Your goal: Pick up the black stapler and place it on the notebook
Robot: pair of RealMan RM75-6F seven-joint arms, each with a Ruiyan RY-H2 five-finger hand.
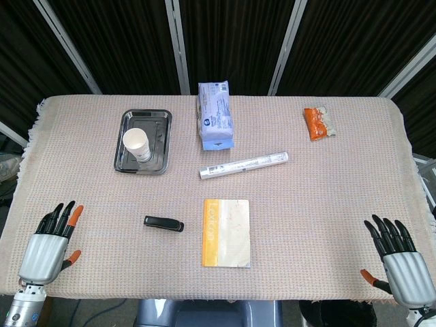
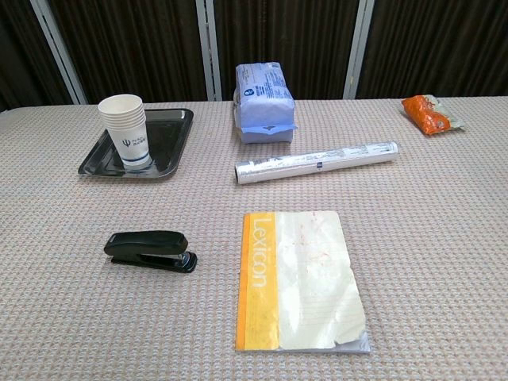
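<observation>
The black stapler (image 1: 163,223) (image 2: 151,250) lies flat on the cloth, just left of the notebook (image 1: 226,232) (image 2: 300,280), a cream cover with an orange spine strip, closed and flat. A small gap of cloth separates them. My left hand (image 1: 49,246) hovers at the near left corner of the table, fingers apart and holding nothing, well left of the stapler. My right hand (image 1: 397,261) is at the near right corner, fingers spread and empty, far from the notebook. Neither hand shows in the chest view.
A dark metal tray (image 1: 161,143) (image 2: 173,135) at the back left holds stacked paper cups (image 1: 138,144) (image 2: 127,131). A blue tissue pack (image 1: 215,116) (image 2: 264,101) stands at the back centre, a silver-white roll (image 1: 244,165) (image 2: 316,162) lies before it, and an orange snack packet (image 1: 318,122) (image 2: 428,113) sits back right.
</observation>
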